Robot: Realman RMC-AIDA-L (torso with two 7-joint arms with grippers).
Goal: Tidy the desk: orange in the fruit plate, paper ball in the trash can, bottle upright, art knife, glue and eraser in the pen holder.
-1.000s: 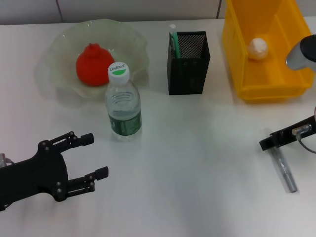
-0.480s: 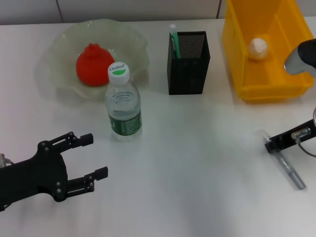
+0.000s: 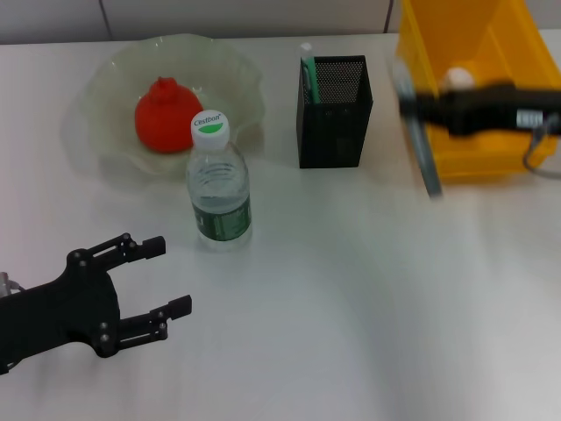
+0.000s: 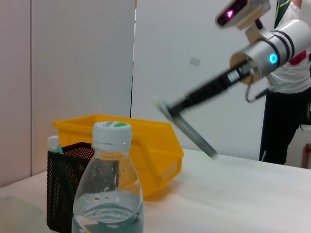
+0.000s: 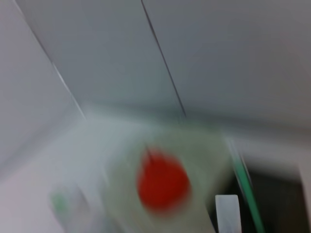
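My right gripper (image 3: 421,103) is shut on the grey art knife (image 3: 427,162), holding it in the air in front of the yellow trash can (image 3: 456,158), just right of the black mesh pen holder (image 3: 333,114). The left wrist view shows the art knife (image 4: 192,130) hanging slanted from the right gripper (image 4: 177,106). A green and white stick (image 3: 307,66) stands in the holder. The orange (image 3: 162,114) lies in the fruit plate (image 3: 105,88). The bottle (image 3: 217,184) stands upright. The paper ball (image 3: 456,79) lies in the trash can. My left gripper (image 3: 158,281) rests open at the front left. The eraser is out of view.
The bottle (image 4: 109,194) stands close before the left wrist camera, with the pen holder (image 4: 65,179) and trash can (image 4: 146,145) behind it. The blurred right wrist view shows the orange (image 5: 163,182) and the green stick (image 5: 245,189).
The right gripper has lifted the art knife off the table at the front right and swung it back and left, up to the trash can's front. The left arm has not moved.
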